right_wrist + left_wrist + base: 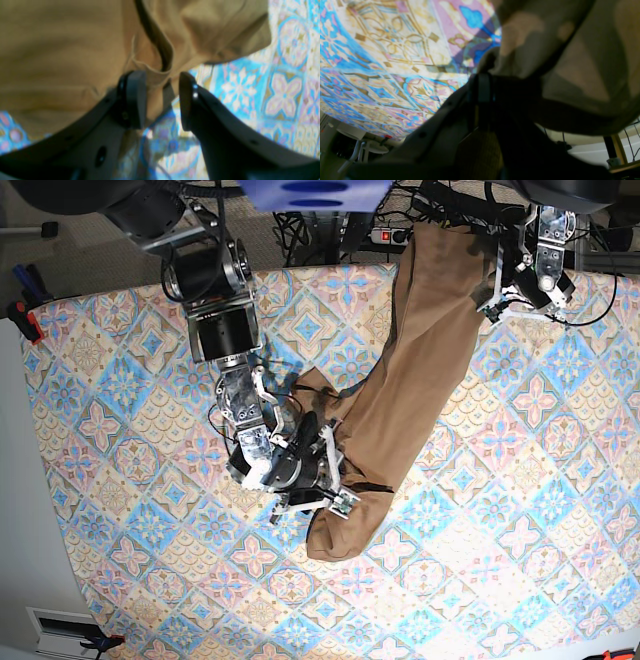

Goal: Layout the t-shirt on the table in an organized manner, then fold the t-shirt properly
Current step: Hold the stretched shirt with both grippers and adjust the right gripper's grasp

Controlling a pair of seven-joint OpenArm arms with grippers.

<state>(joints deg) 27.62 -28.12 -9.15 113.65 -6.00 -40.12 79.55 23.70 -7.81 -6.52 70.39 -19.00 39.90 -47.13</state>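
Meanwhile, left end effector [497, 292] grips the t-shirt [400, 390], right end effector [162, 100] spread apart around its edge.

A grey carpeted floor [70, 255] is seen beyond the far edge of the work surface in the base view, with a tangle of black cables [330, 225] and a power strip [392, 236] lying on it. A red-handled clamp [22, 318] is seen at the left edge. A white panel [15, 480] runs down the left side. In the left wrist view, white furniture legs [357, 155] and a wooden frame [618, 150] are shown, blurred.
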